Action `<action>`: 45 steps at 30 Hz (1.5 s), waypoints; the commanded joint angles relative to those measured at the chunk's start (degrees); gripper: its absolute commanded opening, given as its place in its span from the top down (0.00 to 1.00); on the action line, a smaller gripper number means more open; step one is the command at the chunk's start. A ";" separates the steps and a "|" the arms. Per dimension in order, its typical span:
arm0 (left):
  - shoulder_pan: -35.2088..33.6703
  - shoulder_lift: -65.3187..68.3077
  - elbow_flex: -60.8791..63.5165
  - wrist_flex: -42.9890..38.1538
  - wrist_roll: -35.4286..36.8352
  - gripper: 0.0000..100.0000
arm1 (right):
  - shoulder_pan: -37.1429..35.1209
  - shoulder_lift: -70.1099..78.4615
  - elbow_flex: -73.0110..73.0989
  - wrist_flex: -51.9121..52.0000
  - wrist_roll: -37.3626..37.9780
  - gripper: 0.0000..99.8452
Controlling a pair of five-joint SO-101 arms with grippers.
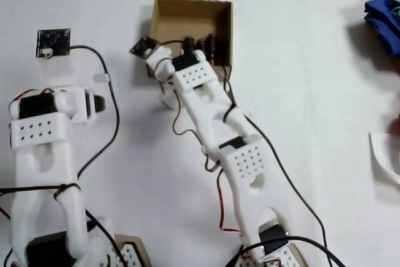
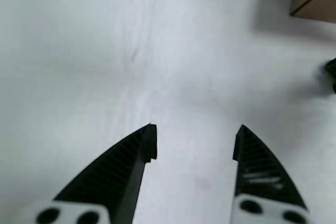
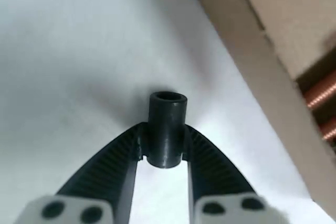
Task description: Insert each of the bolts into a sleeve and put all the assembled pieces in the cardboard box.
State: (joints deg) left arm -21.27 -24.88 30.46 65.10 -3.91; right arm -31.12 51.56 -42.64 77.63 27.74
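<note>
Right claw is pinching a black sleeve, no bolt in it yet, beside the cardboard box already holding dark pieces; left claw is hanging spread.

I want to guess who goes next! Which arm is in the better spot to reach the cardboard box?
Probably the right arm. The right gripper is shut on a black sleeve just beside the cardboard box. The left gripper is open and empty over the table, farther from the box.

Robotics lab bench: white table, two cabled arms.
</note>
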 commanded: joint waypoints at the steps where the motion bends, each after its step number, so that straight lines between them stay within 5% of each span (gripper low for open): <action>1: -0.26 -0.62 -0.13 0.26 -0.26 0.75 | -1.19 0.31 -0.26 1.10 0.53 0.98; 16: -0.35 -0.62 -0.13 0.35 -0.26 0.75 | -0.75 2.15 -0.88 2.42 -3.52 0.98; 21: -0.35 -0.62 -0.13 0.79 -0.26 0.75 | -0.84 -6.02 -0.26 7.78 -19.34 0.98; 33: -0.35 -0.62 -0.13 1.49 -0.35 0.75 | -1.01 -23.16 -0.18 21.05 -20.57 0.98; 37: -0.35 -0.62 -0.13 1.49 -0.35 0.75 | -1.19 -31.96 0.26 23.52 -26.20 0.98; 45: -0.26 -0.62 -0.13 1.49 -0.18 0.75 | -2.33 -56.66 22.86 22.64 -32.79 0.98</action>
State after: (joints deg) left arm -21.27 -24.88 30.46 66.33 -3.91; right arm -33.14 6.55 -27.96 99.87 -3.74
